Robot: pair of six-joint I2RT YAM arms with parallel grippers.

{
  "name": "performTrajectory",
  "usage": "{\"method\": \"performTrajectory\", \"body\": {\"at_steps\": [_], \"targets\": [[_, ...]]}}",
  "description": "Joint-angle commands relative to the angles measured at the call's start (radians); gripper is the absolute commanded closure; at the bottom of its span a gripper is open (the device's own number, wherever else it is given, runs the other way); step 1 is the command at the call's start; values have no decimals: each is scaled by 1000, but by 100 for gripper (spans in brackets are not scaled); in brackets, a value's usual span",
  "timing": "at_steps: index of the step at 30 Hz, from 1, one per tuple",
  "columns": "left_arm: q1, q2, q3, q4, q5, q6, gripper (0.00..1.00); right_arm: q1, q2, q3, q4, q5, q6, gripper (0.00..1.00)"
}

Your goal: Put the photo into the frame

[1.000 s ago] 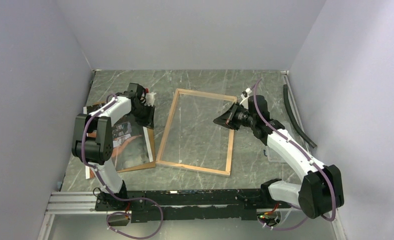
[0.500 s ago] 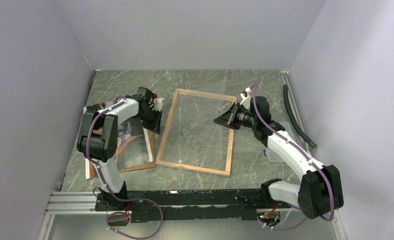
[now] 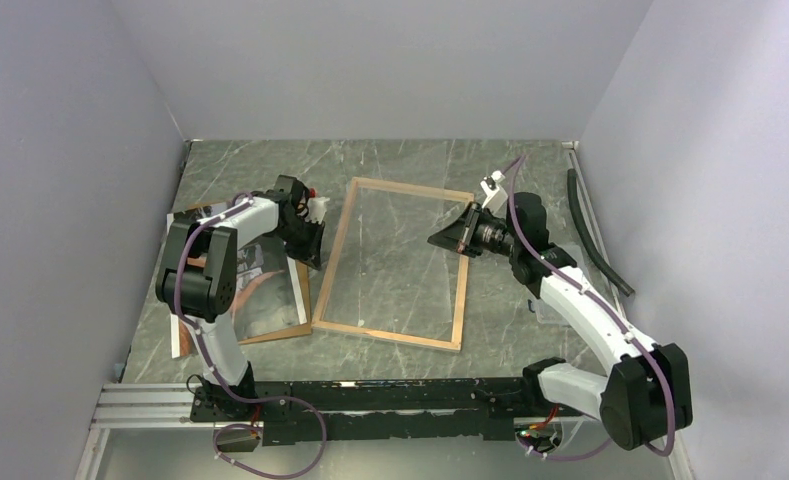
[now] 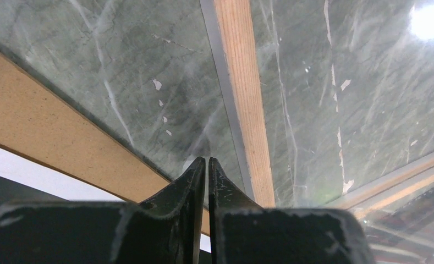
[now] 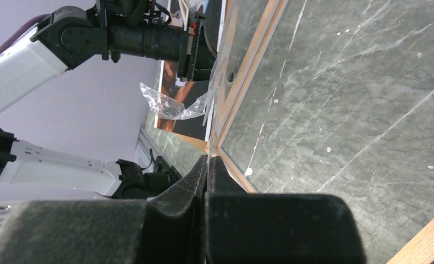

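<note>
The frame (image 3: 388, 336) lies flat mid-table with its pale wood back up. A clear sheet (image 3: 390, 255) hangs over it from my right gripper. My right gripper (image 3: 438, 241) is shut on the sheet's right edge, and its wrist view shows the thin edge pinched at the tips (image 5: 208, 158) above the frame rail (image 5: 257, 55). My left gripper (image 3: 317, 243) is at the frame's left rail (image 4: 247, 99), its tips (image 4: 207, 160) closed to a slit over bare table. The photo (image 3: 260, 280) lies on the brown backing board (image 3: 270, 335), left of the frame.
A black hose (image 3: 595, 230) lies along the right wall. A crumpled loose part of the clear sheet hangs from my right gripper. Grey walls close in the table on three sides. The backing board (image 4: 49, 126) is just left of my left fingers.
The left gripper lowered and moved slightly right by the frame's left rail, and its jaws narrowed. The right wrist lifted slightly, still shut.
</note>
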Motion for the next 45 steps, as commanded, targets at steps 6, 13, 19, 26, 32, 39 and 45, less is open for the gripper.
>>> {"method": "performTrajectory", "body": {"at_steps": [6,13,19,26,32,39,45], "targets": [[-1,9,27,-5,11,13,88,-22,9,-37,84,62,-28,100],[-10,22,25,2,21,14,90,-70,92,-68,148,77,-41,100],[-14,26,20,7,18,20,92,-96,120,-76,149,71,-60,100],[-14,24,20,7,20,22,94,-119,138,-104,149,96,-50,100],[-14,20,23,2,17,24,95,-125,152,-137,157,107,-30,100],[-15,14,22,1,15,24,96,-129,157,-169,158,106,10,100],[-16,10,21,1,20,25,97,-129,155,-207,189,111,47,100]]}}
